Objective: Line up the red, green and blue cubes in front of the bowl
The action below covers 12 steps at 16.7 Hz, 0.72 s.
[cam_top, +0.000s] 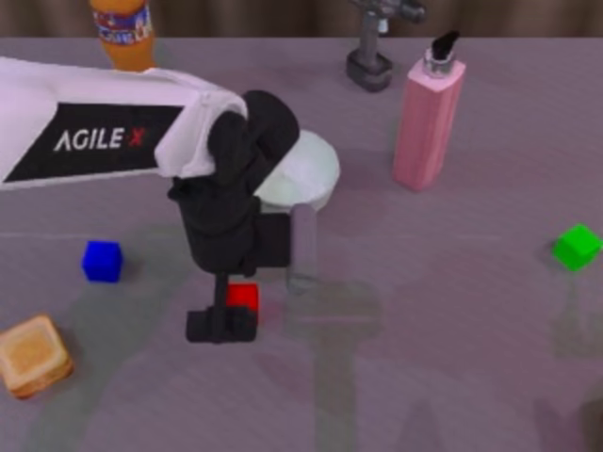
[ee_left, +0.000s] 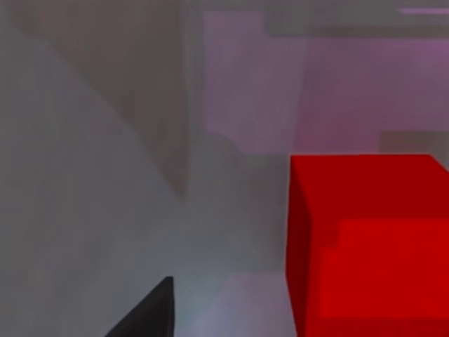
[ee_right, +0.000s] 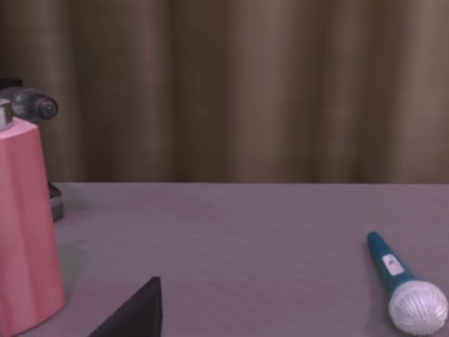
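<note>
— What stood on that mauve table [cam_top: 452, 311]?
— A white bowl [cam_top: 316, 169], a pink dispenser bottle [cam_top: 429, 118], red [cam_top: 243, 297], blue [cam_top: 102, 261] and green [cam_top: 577, 247] cubes, a toast block [cam_top: 34, 354], and a teal microphone [ee_right: 407, 284].

Grey-mauve table [cam_top: 452, 311] fills top view, soft shadows across surface. Brown pleated curtain [ee_right: 231, 84] hangs behind table's far edge, vertical folds w/ dim, even light. No windows seen.

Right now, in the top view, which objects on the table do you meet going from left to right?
toast block → blue cube → red cube → pink dispenser bottle → green cube
</note>
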Tool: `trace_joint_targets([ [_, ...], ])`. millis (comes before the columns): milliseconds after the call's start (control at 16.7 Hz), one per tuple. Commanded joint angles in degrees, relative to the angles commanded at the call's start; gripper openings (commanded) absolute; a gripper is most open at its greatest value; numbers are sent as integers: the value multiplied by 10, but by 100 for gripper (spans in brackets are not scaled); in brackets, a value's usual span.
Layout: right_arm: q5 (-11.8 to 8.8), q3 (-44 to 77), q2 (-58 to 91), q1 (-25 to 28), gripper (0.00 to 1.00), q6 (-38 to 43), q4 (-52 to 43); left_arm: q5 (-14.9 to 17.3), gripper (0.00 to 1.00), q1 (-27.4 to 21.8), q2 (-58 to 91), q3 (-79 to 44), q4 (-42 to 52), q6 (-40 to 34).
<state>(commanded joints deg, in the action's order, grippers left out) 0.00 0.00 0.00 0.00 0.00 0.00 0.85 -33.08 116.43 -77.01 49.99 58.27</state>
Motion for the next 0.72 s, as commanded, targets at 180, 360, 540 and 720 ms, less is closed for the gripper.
trace_joint_targets([
  [180, 0, 0, 0, 0, 100, 0, 0, 0, 100, 1, 0, 0, 0, 0],
  [360, 0, 0, 0, 0, 100, 0, 0, -1, 100, 5, -8, -19, 23, -2],
  [540, 0, 0, 0, 0, 100, 0, 0, -1, 100, 10, -29, -60, 91, -1],
  [720, 0, 0, 0, 0, 100, 0, 0, 0, 100, 12, -47, -92, 141, 0],
])
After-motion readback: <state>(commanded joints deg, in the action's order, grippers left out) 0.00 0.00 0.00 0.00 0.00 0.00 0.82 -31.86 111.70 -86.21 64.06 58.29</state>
